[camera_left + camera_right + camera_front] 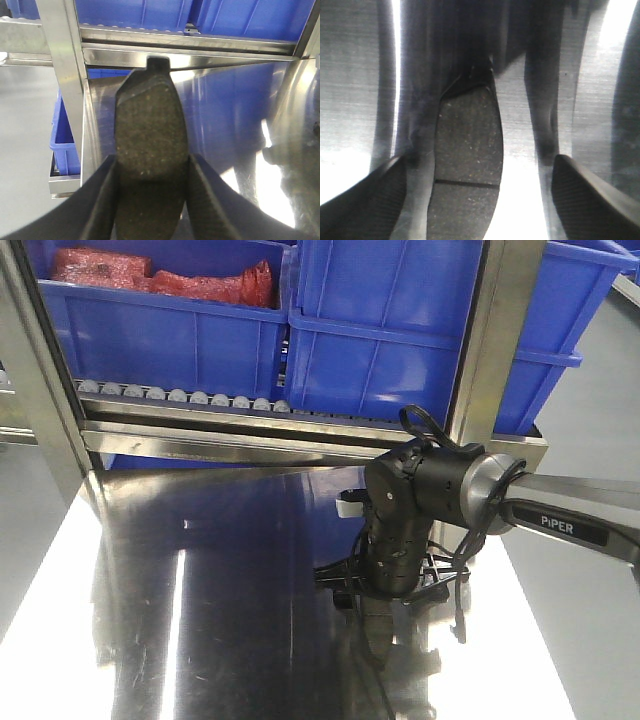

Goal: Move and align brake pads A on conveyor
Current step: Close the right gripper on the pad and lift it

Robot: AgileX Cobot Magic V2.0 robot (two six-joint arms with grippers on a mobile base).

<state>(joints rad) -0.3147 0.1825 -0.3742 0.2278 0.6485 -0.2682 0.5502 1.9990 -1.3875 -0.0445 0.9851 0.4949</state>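
In the left wrist view, my left gripper (152, 160) is shut on a dark grey brake pad (150, 115). The pad sticks out forward between the fingers (102, 200), above the shiny steel table (235, 130). My right gripper (480, 160) is open and points down at the steel table. A second brake pad (467, 145), with a thin groove across it, lies flat between its jaws, nearer the left finger (375, 200) and touching neither. In the front view the right gripper (385, 590) hangs low over the table. The steel table is the conveyor.
A roller rack (180, 395) holds blue bins (400, 330) along the far side of the steel table (230, 590). One bin holds red wrapped parts (160, 280). Steel uprights (490, 350) stand at the table's back edge. The table's left edge (85, 150) drops to grey floor.
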